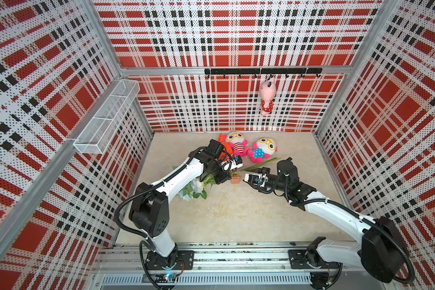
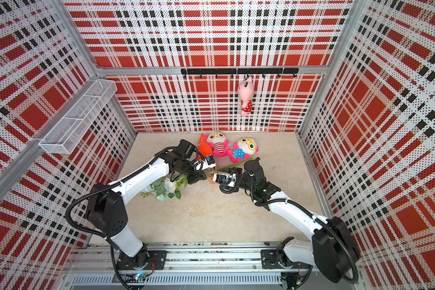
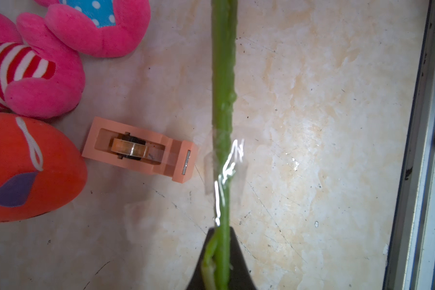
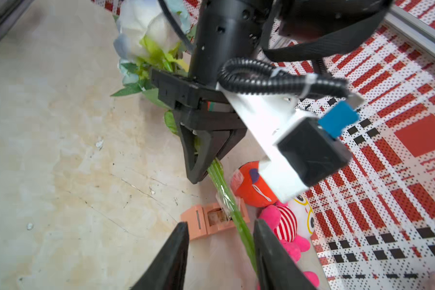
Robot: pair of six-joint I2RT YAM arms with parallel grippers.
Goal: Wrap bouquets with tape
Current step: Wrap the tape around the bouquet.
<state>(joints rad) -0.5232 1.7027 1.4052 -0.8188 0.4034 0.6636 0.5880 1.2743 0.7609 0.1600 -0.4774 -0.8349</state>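
Scuffed beige tabletop [image 1: 231, 216], plaid walls [image 1: 48, 100]

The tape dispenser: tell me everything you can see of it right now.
The tape dispenser is a small peach-coloured block, plastic by its look, with an open well holding a nearly spent clear roll on a dark hub and a metal cutter at one end. It lies on the tabletop, ungripped. The orange plush lies at its back end; the cutter end points toward the taped flower stems.
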